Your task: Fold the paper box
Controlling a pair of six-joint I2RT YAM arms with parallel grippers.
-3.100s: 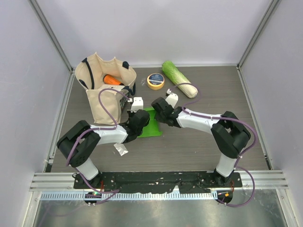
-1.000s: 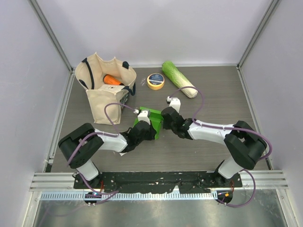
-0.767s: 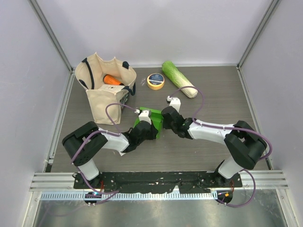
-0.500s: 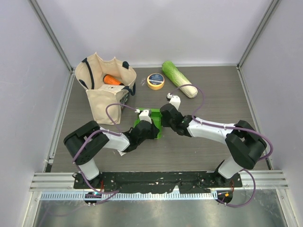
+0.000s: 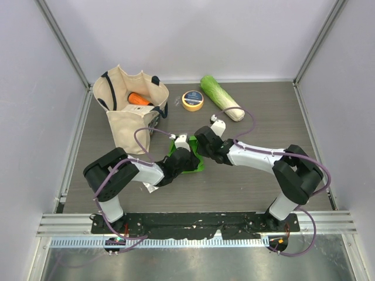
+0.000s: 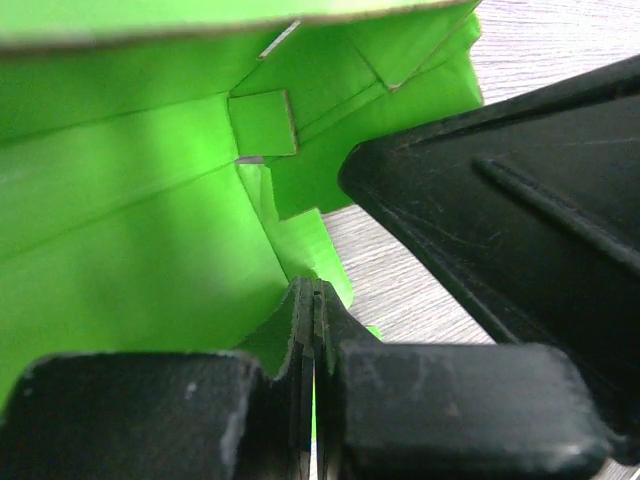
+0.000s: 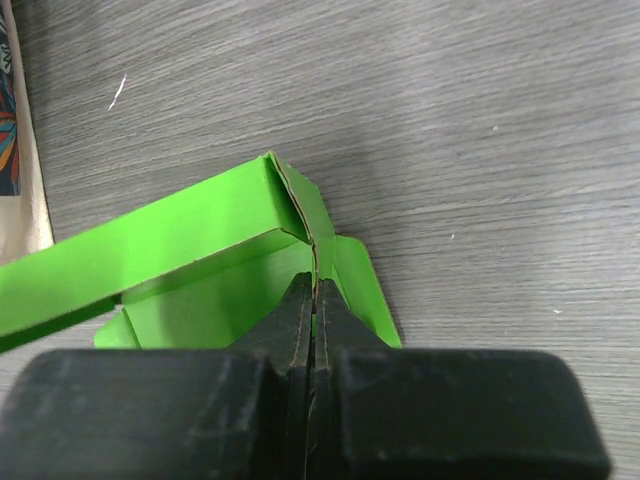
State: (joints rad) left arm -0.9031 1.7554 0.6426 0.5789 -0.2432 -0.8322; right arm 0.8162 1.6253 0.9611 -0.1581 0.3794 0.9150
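The bright green paper box [image 5: 191,161] sits partly raised at the table's middle, mostly hidden in the top view by both arms. My left gripper [image 5: 183,153] is shut on one card edge; the left wrist view shows its jaws [image 6: 316,300] pinching the green card [image 6: 140,250], with flaps and a small tab above. My right gripper [image 5: 201,145] is shut on the opposite wall; the right wrist view shows its jaws [image 7: 314,292] clamped on an upright crease of the box [image 7: 190,240], a flap lying on the table beside it.
A beige tote bag [image 5: 130,108] holding an orange item stands at the back left. A yellow tape roll [image 5: 193,100] and a long pale-green cabbage [image 5: 221,98] lie at the back. A small white scrap [image 5: 150,187] lies near the left arm. Walls enclose the table.
The left gripper has moved forward and toward the right one, which has barely moved, with the box between them. The box has gone from a flat sheet three seconds ago to a raised, partly folded shape.
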